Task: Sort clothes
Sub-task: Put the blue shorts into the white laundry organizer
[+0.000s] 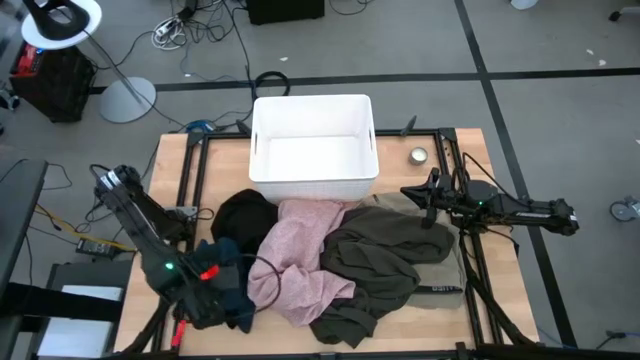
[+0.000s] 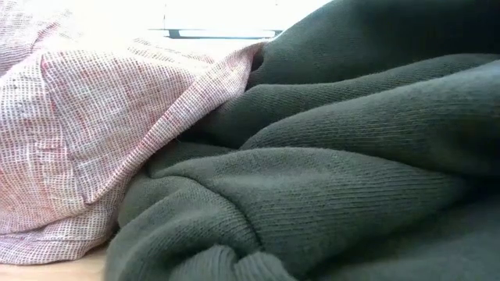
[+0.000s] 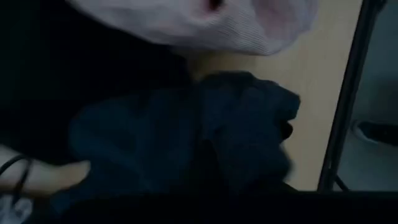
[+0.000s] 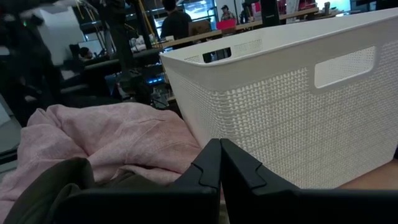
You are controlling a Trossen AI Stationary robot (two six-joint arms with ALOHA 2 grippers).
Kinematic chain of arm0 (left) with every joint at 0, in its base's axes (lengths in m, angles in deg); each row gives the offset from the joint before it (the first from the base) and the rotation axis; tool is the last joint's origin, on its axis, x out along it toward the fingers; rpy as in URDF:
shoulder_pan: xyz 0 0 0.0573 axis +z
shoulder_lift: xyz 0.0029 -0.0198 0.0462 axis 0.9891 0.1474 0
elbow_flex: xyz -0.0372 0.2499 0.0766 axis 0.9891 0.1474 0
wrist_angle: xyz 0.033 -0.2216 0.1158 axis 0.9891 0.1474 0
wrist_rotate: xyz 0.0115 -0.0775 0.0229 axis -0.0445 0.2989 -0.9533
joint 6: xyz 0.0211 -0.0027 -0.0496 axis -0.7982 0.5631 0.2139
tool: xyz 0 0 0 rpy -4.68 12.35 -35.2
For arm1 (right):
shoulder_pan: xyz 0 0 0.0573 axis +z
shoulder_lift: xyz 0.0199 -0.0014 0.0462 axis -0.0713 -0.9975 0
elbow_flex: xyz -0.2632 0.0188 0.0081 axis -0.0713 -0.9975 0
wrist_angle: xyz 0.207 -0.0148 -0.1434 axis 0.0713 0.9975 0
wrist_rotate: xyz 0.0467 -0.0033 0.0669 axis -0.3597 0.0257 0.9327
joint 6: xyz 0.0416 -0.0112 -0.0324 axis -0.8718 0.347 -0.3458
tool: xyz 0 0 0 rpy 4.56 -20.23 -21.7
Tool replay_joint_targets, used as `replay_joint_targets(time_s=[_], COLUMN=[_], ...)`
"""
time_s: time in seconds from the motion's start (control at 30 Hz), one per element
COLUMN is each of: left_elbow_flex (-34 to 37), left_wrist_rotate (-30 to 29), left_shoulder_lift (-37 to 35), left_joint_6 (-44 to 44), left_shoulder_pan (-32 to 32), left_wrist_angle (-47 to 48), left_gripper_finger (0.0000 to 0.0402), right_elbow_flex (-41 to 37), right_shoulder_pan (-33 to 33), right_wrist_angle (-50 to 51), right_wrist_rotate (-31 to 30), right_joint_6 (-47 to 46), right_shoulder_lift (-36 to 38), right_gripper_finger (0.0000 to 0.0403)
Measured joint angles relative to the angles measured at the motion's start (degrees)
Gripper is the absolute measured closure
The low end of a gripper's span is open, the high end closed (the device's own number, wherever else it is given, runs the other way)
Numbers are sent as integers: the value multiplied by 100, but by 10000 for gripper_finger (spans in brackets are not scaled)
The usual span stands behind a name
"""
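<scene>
The clothes lie in a heap on the table in front of the white bin (image 1: 313, 145). From left to right they are a black garment (image 1: 245, 215), a pale pink one (image 1: 300, 262) and an olive-brown one (image 1: 385, 255). A grey-beige edge (image 1: 458, 268) shows under the olive one. A dark teal-blue garment (image 1: 235, 298) lies bunched at the near left and fills part of the left wrist view (image 3: 205, 137). My left gripper (image 1: 222, 292) is right over it, its fingers hidden. My right gripper (image 1: 408, 192) is shut and empty (image 4: 221, 163), beside the bin's near right corner, above the olive garment's far edge.
A small round tin (image 1: 418, 155) sits to the right of the bin. Black frame rails (image 1: 190, 175) run along the table's sides. The low view is filled by the pink (image 2: 86, 133) and olive (image 2: 336, 172) cloth. People and desks show in the room beyond (image 4: 174, 18).
</scene>
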Motion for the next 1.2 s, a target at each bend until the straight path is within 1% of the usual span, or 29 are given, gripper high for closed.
replay_joint_targets(time_s=[0.13,0.2,0.37,0.57,0.73,1.2], left_elbow_flex=[-960,-1398,-2140,-2568,-2913,-4271], left_wrist_rotate=[-327,-513,-1116,-1856,-1954,-1967], left_shoulder_lift=[3,-2,-155,-348,-411,-404], left_joint_6=[468,630,737,655,-46,-2661], left_shoulder_pan=[0,0,12,263,712,2216], left_wrist_angle=[933,1244,1284,1278,1281,1208], left_gripper_finger=[400,400,401,401,401,401], right_elbow_flex=[0,0,0,0,0,0], right_shoulder_pan=[0,0,0,0,0,0], right_wrist_angle=[0,1,0,2,2,2], right_wrist_rotate=[0,0,2,2,4,7], right_joint_6=[0,0,0,0,-1,0], right_shoulder_lift=[0,0,0,0,0,0], right_gripper_finger=[396,396,396,396,396,396])
